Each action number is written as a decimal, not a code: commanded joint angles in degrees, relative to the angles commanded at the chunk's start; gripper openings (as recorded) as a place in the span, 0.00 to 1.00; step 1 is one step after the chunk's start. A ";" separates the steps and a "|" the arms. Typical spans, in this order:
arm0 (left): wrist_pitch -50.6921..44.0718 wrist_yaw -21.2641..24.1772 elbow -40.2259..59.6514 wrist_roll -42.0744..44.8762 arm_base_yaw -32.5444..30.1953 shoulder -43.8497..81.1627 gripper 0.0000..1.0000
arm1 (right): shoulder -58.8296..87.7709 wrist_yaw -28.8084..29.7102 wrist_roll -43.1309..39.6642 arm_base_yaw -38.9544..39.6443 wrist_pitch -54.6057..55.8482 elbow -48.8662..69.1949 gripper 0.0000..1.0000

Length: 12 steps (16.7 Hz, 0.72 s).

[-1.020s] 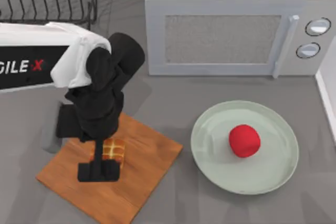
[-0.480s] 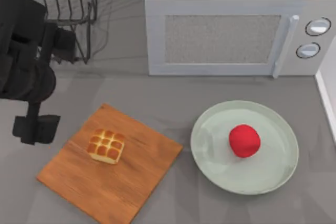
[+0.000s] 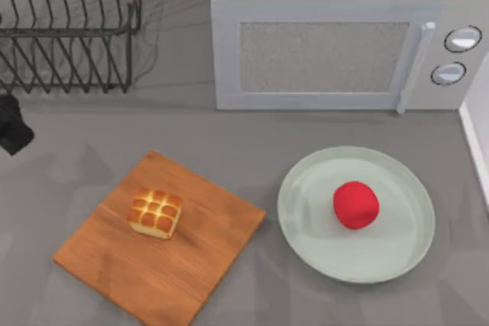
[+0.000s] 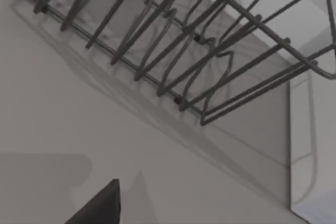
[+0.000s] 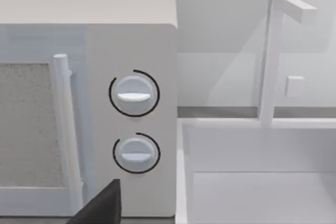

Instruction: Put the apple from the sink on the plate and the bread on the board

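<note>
The red apple [image 3: 355, 204] rests on the pale green plate [image 3: 306, 227], at about the plate's middle. A golden scored bread [image 3: 155, 213] sits flat on the wooden board [image 3: 191, 257] at the front left. My left gripper [image 3: 11, 131] is a dark shape at the table's left edge, well away from the board and holding nothing I can see. A dark part of my right gripper [image 5: 102, 205] faces the microwave's knobs and the white sink [image 5: 262, 182].
A grey microwave [image 3: 328, 43] stands at the back, its door handle [image 3: 412, 66] and knobs at its right end. A black wire dish rack [image 3: 69, 28] fills the back left corner. The sink's white rim [image 3: 477, 135] and its faucet [image 5: 273, 51] border the right side.
My left arm has let go of the bread on the board, lifted off it and swung away to the left edge of the table. Bread, apple and plate have stayed put.
</note>
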 joint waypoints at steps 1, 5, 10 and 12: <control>1.66 0.24 -3.53 6.27 1.06 -5.42 1.00 | 0.00 0.00 0.00 0.00 0.00 0.00 1.00; 7.01 1.33 -15.68 26.15 3.87 -24.62 1.00 | 0.00 0.00 0.00 0.00 0.00 0.00 1.00; 10.47 2.40 -23.66 37.82 4.92 -36.46 1.00 | 0.00 0.00 0.00 0.00 0.00 0.00 1.00; 10.64 2.47 -24.03 38.36 4.94 -37.01 1.00 | 0.00 0.00 0.00 0.00 0.00 0.00 1.00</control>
